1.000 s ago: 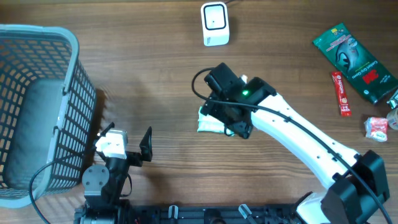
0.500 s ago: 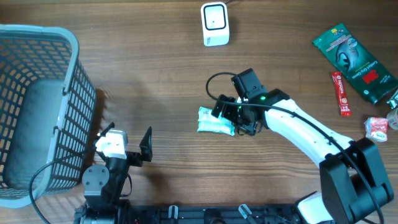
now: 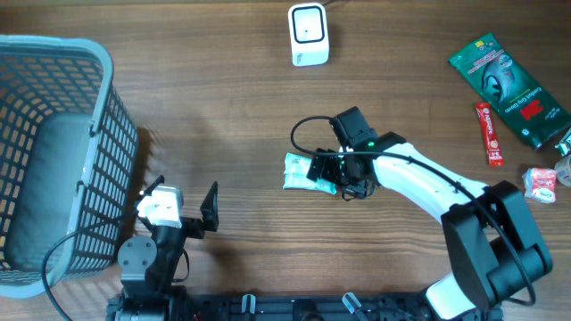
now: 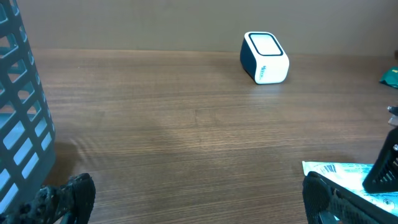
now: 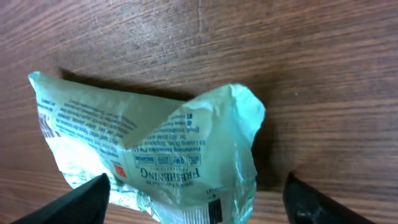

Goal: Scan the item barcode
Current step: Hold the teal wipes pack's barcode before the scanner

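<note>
The item is a crinkled mint-green and white packet (image 3: 297, 172) lying flat on the wooden table, with a small black barcode near its lower edge (image 5: 214, 210). My right gripper (image 3: 328, 175) is down over the packet's right end. It is open, and its two dark fingertips (image 5: 84, 202) straddle the packet (image 5: 155, 146) without pinching it. The white scanner (image 3: 308, 34) stands at the far middle of the table, also visible from the left wrist (image 4: 264, 57). My left gripper (image 3: 186, 208) rests open near the front edge, over bare wood (image 4: 199, 205). The packet's corner (image 4: 339, 170) shows at its right.
A grey mesh basket (image 3: 105, 178) fills the left side, its wall close to the left arm (image 4: 18, 124). At the far right lie a green pouch (image 3: 508, 76), a red stick pack (image 3: 487, 134) and a small pink-white packet (image 3: 540, 183).
The right arm came down over the packet's right end with its jaws slightly narrowed. The left arm has not moved.
</note>
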`<state>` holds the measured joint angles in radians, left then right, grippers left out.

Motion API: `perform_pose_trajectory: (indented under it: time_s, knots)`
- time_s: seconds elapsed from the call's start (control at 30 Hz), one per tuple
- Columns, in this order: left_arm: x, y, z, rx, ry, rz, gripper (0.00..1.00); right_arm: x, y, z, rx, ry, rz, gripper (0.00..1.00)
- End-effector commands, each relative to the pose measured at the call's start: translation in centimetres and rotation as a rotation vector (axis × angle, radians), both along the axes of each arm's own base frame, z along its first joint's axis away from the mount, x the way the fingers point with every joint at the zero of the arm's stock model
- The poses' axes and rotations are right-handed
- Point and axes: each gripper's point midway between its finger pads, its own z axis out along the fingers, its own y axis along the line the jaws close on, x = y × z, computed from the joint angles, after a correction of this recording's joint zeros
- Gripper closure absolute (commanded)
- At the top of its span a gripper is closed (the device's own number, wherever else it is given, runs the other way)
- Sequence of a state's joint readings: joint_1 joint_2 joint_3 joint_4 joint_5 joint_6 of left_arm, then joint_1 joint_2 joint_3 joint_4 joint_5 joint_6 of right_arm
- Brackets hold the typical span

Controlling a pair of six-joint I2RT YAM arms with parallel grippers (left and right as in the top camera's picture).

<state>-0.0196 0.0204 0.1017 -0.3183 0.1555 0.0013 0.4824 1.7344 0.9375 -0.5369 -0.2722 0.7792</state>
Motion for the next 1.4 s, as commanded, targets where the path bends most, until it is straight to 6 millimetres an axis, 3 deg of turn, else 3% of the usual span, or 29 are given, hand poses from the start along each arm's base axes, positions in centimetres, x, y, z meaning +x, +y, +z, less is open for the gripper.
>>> perform_pose_trajectory:
  time_s: [0.0, 0.07, 0.13, 0.17, 0.3, 0.5, 0.53, 0.67, 0.83, 0.9, 0.97, 1.07, 1.13, 1.23, 1.37]
  knots:
    - [0.0, -0.2, 0.0, -0.012, -0.003, -0.009, 0.0, -0.8, -0.6, -1.8, -0.032, 0.042, 0.016, 0.4]
    - [0.0, -0.2, 0.0, -0.012, -0.003, -0.009, 0.0, -0.5, -0.5, -1.7, -0.027, 0.025, 0.031, 0.59]
    - [0.0, -0.2, 0.0, -0.012, -0.003, -0.009, 0.0, 0.6, 1.0, -1.1, 0.042, -0.056, 0.133, 0.91]
    - [0.0, -0.2, 0.0, -0.012, -0.003, -0.009, 0.0, 0.9, 1.6, -0.8, 0.07, -0.079, 0.159, 0.96]
    - [0.0, -0.2, 0.0, -0.011, -0.003, -0.009, 0.0, 1.8, 3.3, 2.1, 0.266, -0.146, 0.263, 0.96]
    - [0.0, -0.2, 0.0, -0.011, -0.003, -0.009, 0.0, 1.7, 3.5, 10.9, 0.687, -0.349, 0.488, 0.95]
    - [0.0, -0.2, 0.0, -0.012, -0.003, -0.009, 0.0, 1.6, 3.2, 12.2, 0.729, -0.355, 0.474, 0.95]
    - [0.0, -0.2, 0.0, -0.011, -0.003, -0.009, 0.0, 0.5, 2.7, 14.4, 0.74, -0.349, 0.45, 0.95]
    - [0.0, -0.2, 0.0, -0.011, -0.003, -0.009, 0.0, 0.2, 1.1, 15.6, 0.592, -0.406, 0.41, 0.95]
    - [0.0, -0.2, 0.0, -0.012, -0.003, -0.009, 0.0, 1.3, -0.9, 15.3, 0.399, -0.473, 0.348, 0.95]
    - [0.0, -0.2, 0.0, -0.012, -0.003, -0.009, 0.0, 3.3, -4.2, 15.4, 0.1, -0.594, 0.259, 0.95]
    - [0.0, -0.2, 0.0, -0.012, -0.003, -0.009, 0.0, 6.1, -7.9, 17.2, -0.24, -0.758, 0.114, 0.95]
    - [0.0, -0.2, 0.0, -0.012, -0.003, -0.009, 0.0, 8.2, -7.8, 19.1, -0.367, -0.902, 0.143, 0.95]
    - [0.0, -0.2, 0.0, -0.012, -0.003, -0.009, 0.0, 11.0, -6.0, 20.6, -0.406, -1.05, 0.242, 0.95]
    - [0.0, -0.2, 0.0, -0.012, -0.003, -0.009, 0.0, 15.6, -5.3, 20.4, -0.571, -1.195, 0.318, 0.95]
